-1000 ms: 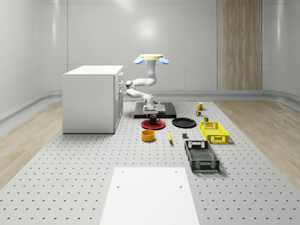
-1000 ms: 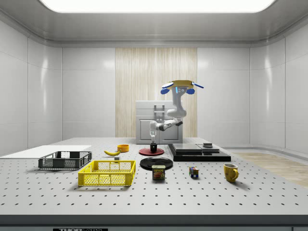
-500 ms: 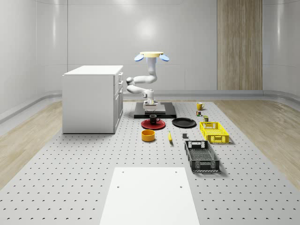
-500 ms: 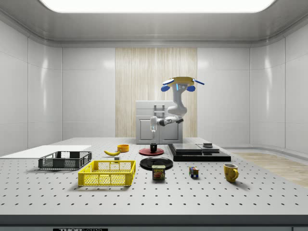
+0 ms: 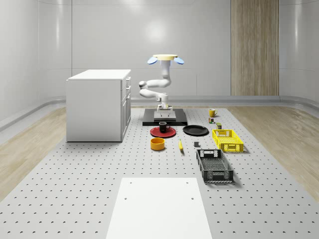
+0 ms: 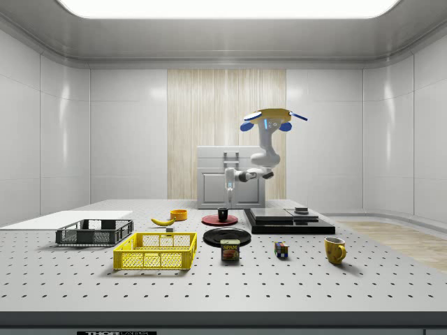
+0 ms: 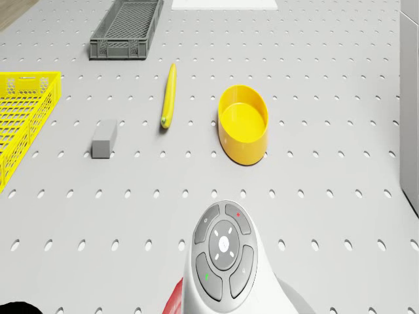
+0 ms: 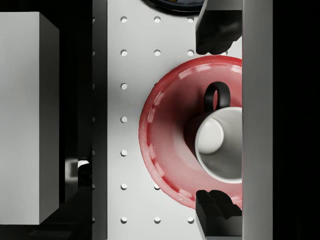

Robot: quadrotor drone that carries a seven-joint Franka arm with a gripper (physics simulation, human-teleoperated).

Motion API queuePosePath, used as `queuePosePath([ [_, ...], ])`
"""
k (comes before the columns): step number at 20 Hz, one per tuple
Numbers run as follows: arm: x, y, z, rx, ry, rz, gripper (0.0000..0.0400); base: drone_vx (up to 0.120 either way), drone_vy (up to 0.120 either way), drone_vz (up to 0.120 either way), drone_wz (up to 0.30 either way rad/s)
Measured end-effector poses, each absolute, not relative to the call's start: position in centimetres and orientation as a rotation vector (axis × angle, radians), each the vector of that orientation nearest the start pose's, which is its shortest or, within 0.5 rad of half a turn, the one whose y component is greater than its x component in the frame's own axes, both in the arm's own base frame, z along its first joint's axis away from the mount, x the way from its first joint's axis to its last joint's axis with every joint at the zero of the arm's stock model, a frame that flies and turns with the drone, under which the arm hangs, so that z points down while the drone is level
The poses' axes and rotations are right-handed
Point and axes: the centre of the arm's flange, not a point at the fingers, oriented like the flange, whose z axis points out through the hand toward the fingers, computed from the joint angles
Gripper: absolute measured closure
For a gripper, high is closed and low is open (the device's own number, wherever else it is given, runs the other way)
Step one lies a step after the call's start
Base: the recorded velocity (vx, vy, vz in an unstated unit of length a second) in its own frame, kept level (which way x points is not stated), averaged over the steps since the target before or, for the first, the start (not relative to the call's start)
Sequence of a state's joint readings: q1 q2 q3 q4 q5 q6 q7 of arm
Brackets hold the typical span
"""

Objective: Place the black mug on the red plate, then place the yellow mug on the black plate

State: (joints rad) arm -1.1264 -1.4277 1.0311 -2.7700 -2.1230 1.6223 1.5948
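On the perforated table (image 5: 75, 189) in my whole-scene view, the drone (image 5: 165, 58) hovers above the black slab (image 5: 149, 122), gripper (image 5: 163, 111) hanging over the black mug (image 5: 162, 126), which stands upright on the red plate (image 5: 155, 133). The side view adds the yellow mug (image 6: 334, 249), well apart. At the wrist, fingers (image 8: 216, 31) spread wide, holding nothing; the mug's white inside shows.

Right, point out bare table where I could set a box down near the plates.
Free: the stretch between the white cabinet and the yellow bowl, and in front of that bowl up to the white sheet. Crowded: around the black plate, yellow crate and black crate.
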Motion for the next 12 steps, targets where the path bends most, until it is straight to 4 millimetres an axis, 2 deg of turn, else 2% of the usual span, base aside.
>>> queuePosePath([
  [12,30.64,1.60,58.98,0.000,-0.002,0.786,0.0000,-0.120,0.120,0.000,0.000],
])
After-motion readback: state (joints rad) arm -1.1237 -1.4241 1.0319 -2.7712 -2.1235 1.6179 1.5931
